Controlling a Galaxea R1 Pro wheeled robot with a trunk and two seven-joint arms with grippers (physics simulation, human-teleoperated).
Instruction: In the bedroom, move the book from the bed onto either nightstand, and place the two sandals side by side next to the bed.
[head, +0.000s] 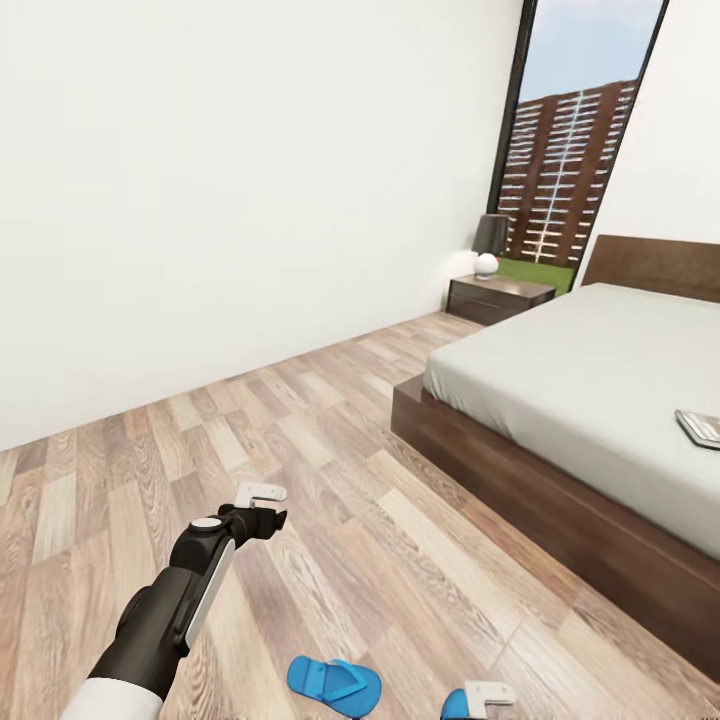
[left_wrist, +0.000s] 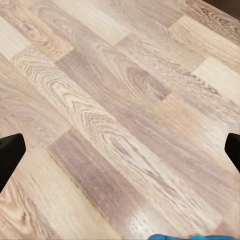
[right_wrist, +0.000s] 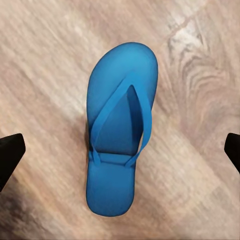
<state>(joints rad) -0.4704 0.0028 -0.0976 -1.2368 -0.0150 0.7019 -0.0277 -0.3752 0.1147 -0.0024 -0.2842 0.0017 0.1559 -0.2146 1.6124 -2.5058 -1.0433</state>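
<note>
Two blue sandals lie on the wood-plank floor (head: 300, 420) at the bottom of the head frame: one (head: 334, 685) lower centre, the other (right_wrist: 120, 132) under the right gripper (head: 487, 692), whose fingers are spread wide above it, likely lining up a pick. The left gripper (head: 262, 505), lower left, hangs with fingers apart, holding nothing. Further off, at right, the book (head: 700, 427) rests on the bed (head: 580, 370). A nightstand (head: 497, 296) carries a lamp (head: 489, 245) by the window (head: 575, 140).
</note>
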